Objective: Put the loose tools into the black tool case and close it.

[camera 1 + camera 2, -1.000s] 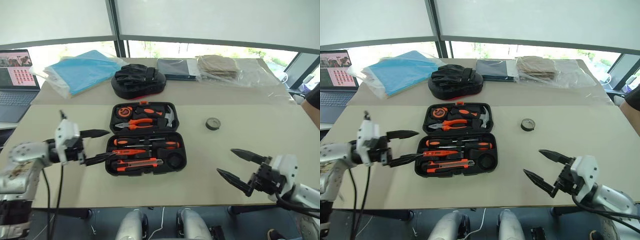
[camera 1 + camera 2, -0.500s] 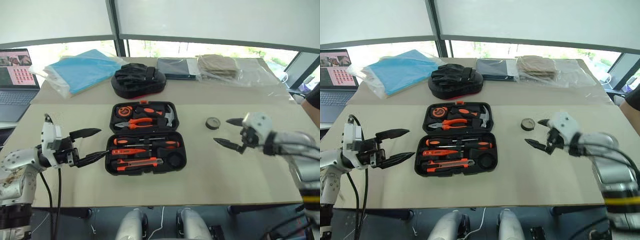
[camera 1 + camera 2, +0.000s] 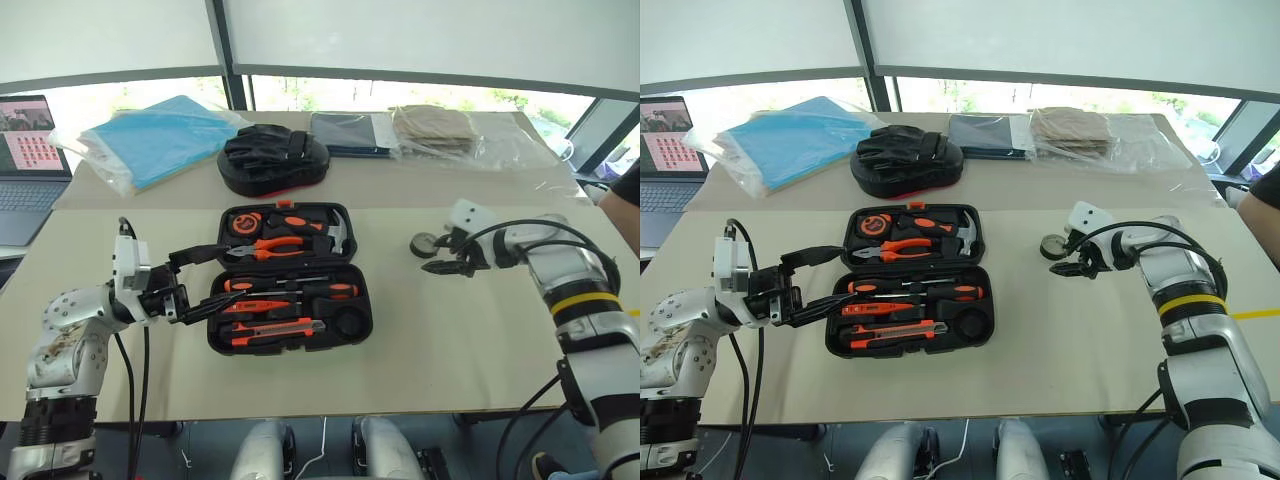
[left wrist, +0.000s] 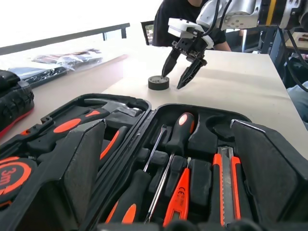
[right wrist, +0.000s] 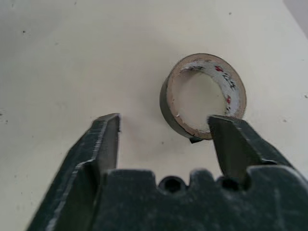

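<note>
The flat black plastic tool case lies open on the beige table with 2 black-and-orange screwdrivers, 1 orange tester and 1 knife inside. 1 dark tape roll lies on the table right of the case. The right gripper, angled down, stands spread beside it; the left gripper, level, is spread at the case's left edge.

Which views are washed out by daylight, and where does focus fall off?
Left eye view: windows behind the table blow out white. Left wrist view: bright sky top left; case slots sharp, nearest black fingers soft. Right wrist view: tape roll fairly clear, soft shadow beneath.
</note>
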`<move>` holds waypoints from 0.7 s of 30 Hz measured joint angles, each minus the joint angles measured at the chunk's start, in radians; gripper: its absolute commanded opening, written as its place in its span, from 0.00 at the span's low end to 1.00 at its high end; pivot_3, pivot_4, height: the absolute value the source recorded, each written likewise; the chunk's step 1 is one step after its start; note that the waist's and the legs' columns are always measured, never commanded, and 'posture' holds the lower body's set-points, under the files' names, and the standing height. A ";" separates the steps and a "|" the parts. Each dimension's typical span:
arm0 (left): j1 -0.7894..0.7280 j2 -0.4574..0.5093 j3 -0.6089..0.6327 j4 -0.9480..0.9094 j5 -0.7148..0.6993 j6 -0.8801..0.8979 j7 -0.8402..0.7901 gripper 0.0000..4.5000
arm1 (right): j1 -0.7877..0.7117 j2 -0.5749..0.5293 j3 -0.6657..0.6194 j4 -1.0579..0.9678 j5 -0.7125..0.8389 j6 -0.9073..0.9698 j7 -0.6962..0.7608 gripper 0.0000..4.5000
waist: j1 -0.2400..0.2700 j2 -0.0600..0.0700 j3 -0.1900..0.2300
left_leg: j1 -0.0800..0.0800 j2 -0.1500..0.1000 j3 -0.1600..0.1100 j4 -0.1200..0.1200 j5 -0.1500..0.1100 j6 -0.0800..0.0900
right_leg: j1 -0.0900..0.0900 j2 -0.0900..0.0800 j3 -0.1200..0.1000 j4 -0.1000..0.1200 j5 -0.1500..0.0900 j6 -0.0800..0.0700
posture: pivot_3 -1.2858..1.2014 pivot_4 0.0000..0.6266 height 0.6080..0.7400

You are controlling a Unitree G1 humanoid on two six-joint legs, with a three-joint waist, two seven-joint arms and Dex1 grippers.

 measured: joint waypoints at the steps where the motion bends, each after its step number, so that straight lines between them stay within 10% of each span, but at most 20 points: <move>1: 0.006 -0.001 0.000 -0.001 0.000 -0.001 -0.001 1.00 | -0.007 0.003 0.005 0.013 -0.010 -0.012 0.001 0.54 | 0.000 0.000 0.000 | 0.000 0.000 0.000 0.000 0.000 0.000 | 0.000 0.000 0.000 0.000 0.000 0.000 | 0.52 0.24 1.00; 9: 0.028 -0.001 0.000 0.002 0.000 -0.022 -0.016 1.00 | -0.066 0.048 0.016 0.085 -0.076 -0.062 0.003 0.54 | -0.002 0.000 0.000 | 0.001 0.000 0.000 0.000 0.001 -0.001 | 0.000 0.000 0.000 0.002 0.000 0.000 | 0.52 0.24 1.00; 17: 0.023 -0.006 -0.003 0.008 -0.007 -0.036 -0.054 1.00 | -0.098 0.067 0.020 0.152 -0.108 -0.092 0.033 0.05 | -0.002 0.000 0.000 | 0.001 0.000 0.000 0.000 0.001 -0.001 | 0.000 0.000 0.000 0.002 0.000 0.000 | 0.52 0.24 1.00; 21: 0.036 -0.005 -0.003 0.008 -0.007 -0.036 -0.062 1.00 | -0.090 0.064 0.008 0.106 -0.073 -0.124 0.132 0.01 | -0.003 0.001 0.000 | 0.001 0.000 0.000 0.000 0.001 -0.002 | 0.000 0.000 0.000 0.002 0.000 -0.001 | 0.52 0.24 1.00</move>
